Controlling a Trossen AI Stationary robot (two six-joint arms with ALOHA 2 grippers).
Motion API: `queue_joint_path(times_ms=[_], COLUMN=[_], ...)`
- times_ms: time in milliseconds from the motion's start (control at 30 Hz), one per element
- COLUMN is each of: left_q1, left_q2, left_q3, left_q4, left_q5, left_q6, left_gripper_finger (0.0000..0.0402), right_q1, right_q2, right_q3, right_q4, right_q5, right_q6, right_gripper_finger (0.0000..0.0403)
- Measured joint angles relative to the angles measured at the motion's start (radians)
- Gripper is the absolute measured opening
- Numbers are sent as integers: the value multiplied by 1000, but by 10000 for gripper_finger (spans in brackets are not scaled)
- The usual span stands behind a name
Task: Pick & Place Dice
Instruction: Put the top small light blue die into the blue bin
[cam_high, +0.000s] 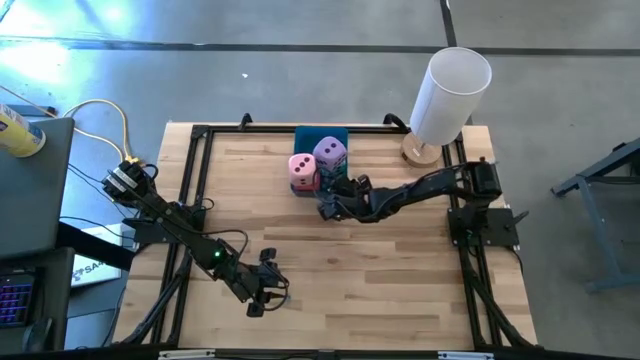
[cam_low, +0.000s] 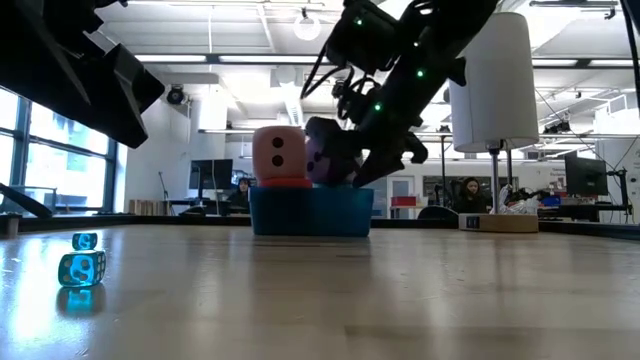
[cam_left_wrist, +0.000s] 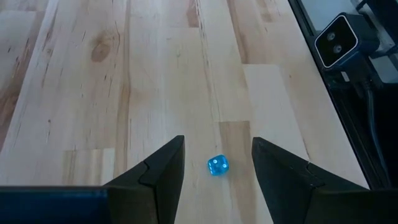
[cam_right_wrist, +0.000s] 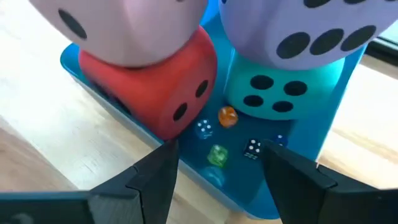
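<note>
The right gripper (cam_high: 325, 208) is stretched low toward the blue tray (cam_high: 322, 135) at the surface's far edge — fingers parted, nothing held. Pink die (cam_right_wrist: 124, 28), purple die (cam_right_wrist: 292, 25), red die (cam_right_wrist: 155, 87) and teal die (cam_right_wrist: 273, 93) are stacked inside. The left gripper (cam_left_wrist: 216, 180) is held half-open, empty, over the near edge.

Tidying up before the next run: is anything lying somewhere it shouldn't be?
Yes. Two small blue dice lie on the bare table, near the left gripper, far from the blue tray where the big soft dice and other small dice sit.

place: open-plan lab/office | evidence: monitors (cam_low: 585, 176) — seated people (cam_low: 470, 190) — strip ceiling lights (cam_low: 190, 58)
</note>
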Motion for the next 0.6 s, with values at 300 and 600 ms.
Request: queue_joint_path(times_ms=[300, 600], left_q1=[0, -15], left_q2=[0, -96], left_q3=[0, 0], left_q4=[-27, -246], left_q5=[0, 2], left_q6=[17, 28], left_gripper_finger=[179, 179], right_q1=[36, 155], right_q2=[-103, -228], right_q3=[-2, -3], right_q4=[-30, -22], right_q5=[-50, -161], right_q6=[-3, 2], right_gripper_finger=[220, 220])
